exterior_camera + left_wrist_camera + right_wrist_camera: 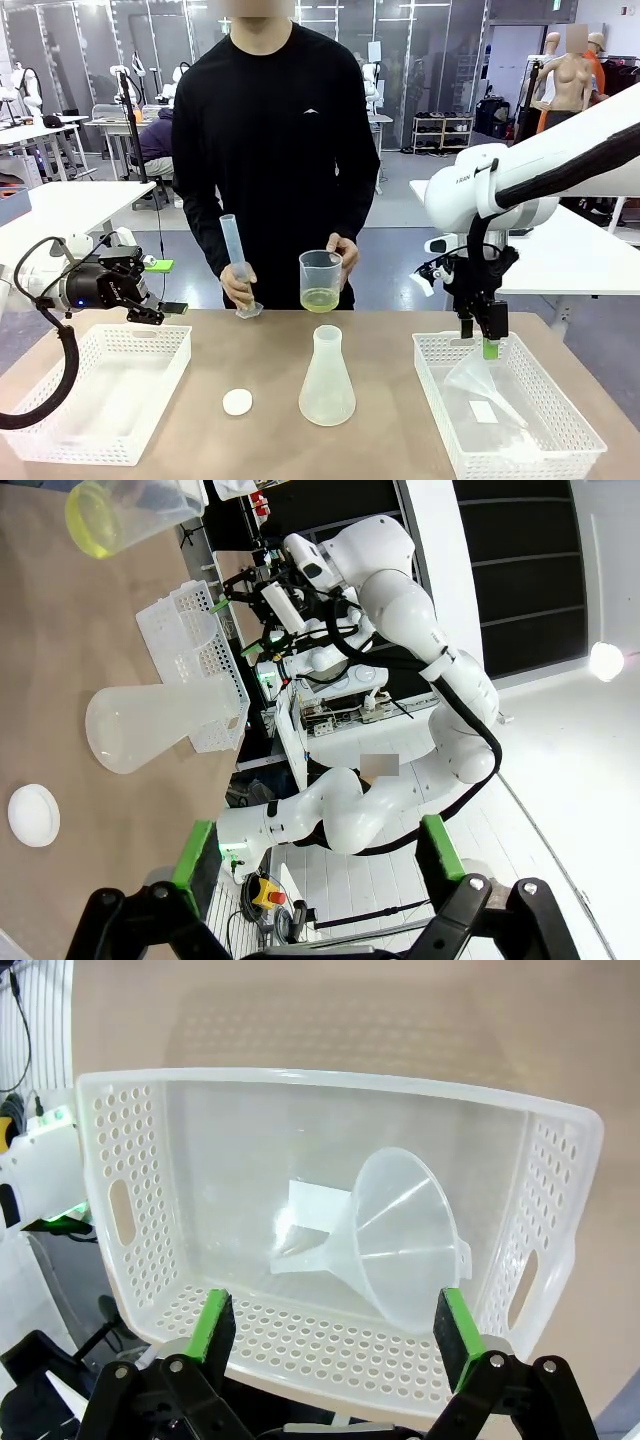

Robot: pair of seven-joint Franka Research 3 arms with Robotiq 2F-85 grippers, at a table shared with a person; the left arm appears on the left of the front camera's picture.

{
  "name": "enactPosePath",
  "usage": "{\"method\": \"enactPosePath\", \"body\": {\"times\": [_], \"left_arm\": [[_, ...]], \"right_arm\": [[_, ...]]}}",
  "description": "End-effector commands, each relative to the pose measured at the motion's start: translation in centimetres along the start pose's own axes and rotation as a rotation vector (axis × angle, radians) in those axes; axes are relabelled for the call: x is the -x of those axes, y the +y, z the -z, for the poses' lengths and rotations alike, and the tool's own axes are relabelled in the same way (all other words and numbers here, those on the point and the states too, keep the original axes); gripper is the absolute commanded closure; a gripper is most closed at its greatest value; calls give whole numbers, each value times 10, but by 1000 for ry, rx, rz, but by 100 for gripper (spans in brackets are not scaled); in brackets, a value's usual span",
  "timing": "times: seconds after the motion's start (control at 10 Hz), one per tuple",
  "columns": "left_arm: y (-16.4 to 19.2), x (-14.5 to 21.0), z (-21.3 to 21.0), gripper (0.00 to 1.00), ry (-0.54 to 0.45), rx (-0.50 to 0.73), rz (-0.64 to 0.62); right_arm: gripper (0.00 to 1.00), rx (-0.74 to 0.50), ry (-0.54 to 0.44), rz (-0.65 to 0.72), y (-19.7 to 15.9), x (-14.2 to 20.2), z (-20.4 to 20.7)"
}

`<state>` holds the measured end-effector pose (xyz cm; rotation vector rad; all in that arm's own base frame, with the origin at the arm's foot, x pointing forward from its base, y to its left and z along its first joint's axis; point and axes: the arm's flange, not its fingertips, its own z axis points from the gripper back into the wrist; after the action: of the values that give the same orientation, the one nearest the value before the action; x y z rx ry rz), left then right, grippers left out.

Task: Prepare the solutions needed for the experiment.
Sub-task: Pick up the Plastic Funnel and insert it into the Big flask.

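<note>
Flanking the conical flask (327,380), fingers (213,1325) spread wide: left gripper (165,287), right gripper (489,345); behind it, solutions (320,299) in hand-held beaker (320,268).

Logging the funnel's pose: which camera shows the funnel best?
The right wrist view: it looks straight down on the funnel lying on its side in the white basket. The front view gives it faint, at a shallow angle; the left wrist view catches that basket's perforated side far off.

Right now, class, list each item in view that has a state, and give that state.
beaker: held up, upright
solution: shallow layer in beaker
measuring cylinder: held, slightly tilted
conical flask: upright, looks empty
funnel: on its side in basket
left end effector: open
right end effector: open
</note>
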<state>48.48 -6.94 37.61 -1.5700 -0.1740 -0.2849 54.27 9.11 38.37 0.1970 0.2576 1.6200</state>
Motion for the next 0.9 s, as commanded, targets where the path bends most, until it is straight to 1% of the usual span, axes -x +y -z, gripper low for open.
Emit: {"method": "enactPosePath", "body": {"times": [0.0,0.3,0.6,0.8], "left_arm": [[-2,-1,1,0,-13,13,9],[-2,-1,1,0,-13,13,9],[-2,-1,1,0,-13,13,9],[-2,-1,1,0,-13,13,9]], "right_arm": [[0,-62,-22,-51,-11,0,-1],[0,-121,-19,-106,-18,0,16],[0,-206,20,-126,-28,3,25],[0,-209,26,-141,-36,3,29]]}}
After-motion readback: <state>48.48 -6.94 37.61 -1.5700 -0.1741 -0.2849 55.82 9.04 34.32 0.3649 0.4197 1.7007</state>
